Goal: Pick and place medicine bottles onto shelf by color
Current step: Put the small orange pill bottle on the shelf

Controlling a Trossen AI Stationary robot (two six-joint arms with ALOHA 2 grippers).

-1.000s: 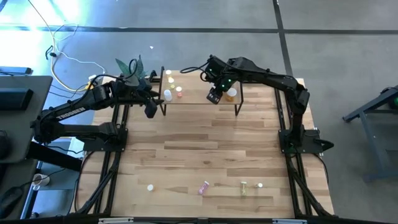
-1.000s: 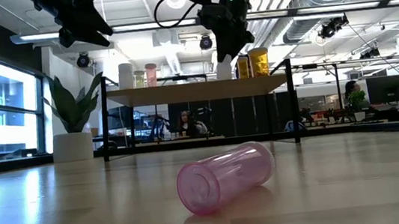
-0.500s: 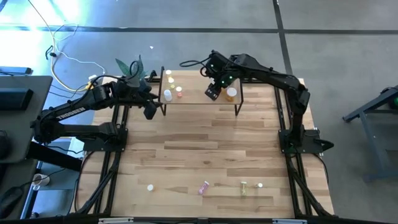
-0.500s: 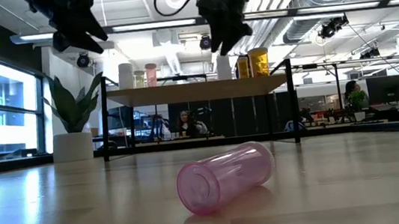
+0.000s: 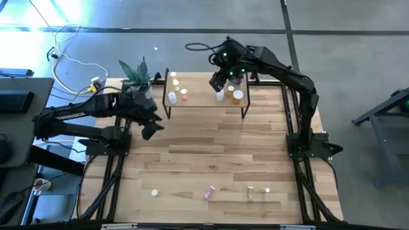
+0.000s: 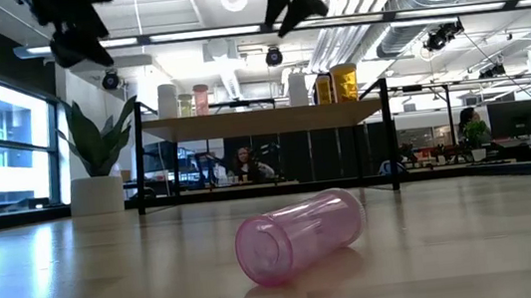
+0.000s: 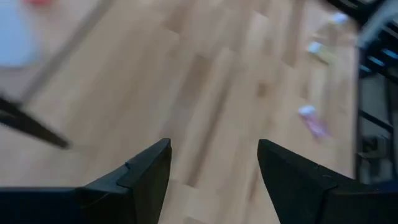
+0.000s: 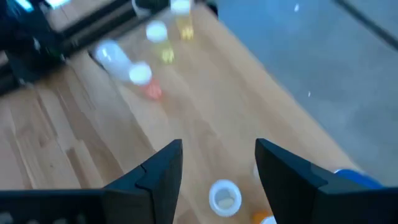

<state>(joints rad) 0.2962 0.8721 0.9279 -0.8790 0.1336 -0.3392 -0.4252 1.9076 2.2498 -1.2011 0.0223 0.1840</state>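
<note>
The shelf [image 5: 204, 97] stands at the table's far side on thin black legs. Bottles stand on its board in two groups, pale ones on the left [image 5: 172, 96] and a white [image 5: 220, 96] and orange one [image 5: 238, 96] on the right. My right gripper [image 5: 217, 82] hangs open above the right group; the white-capped bottle [image 8: 224, 196] shows below its fingers, untouched. My left gripper [image 5: 148, 131] is open over bare table, near the shelf's left legs. A pink bottle [image 6: 300, 235] lies on its side near the front edge, beside a yellow-green bottle [image 5: 250, 193] and small white bottles [image 5: 154, 191].
A potted plant [image 5: 135, 75] in a white pot [image 6: 97, 193] stands at the far left corner, beside the shelf. A blue bottle [image 8: 354, 177] shows on the shelf's right end. The table's middle [image 5: 211, 147] is bare wood.
My right gripper has risen straight up from the shelf's right group of bottles, and the white bottle stays standing on the board. My left gripper has swung away from the shelf's left end toward the table's near edge and tipped further downward.
</note>
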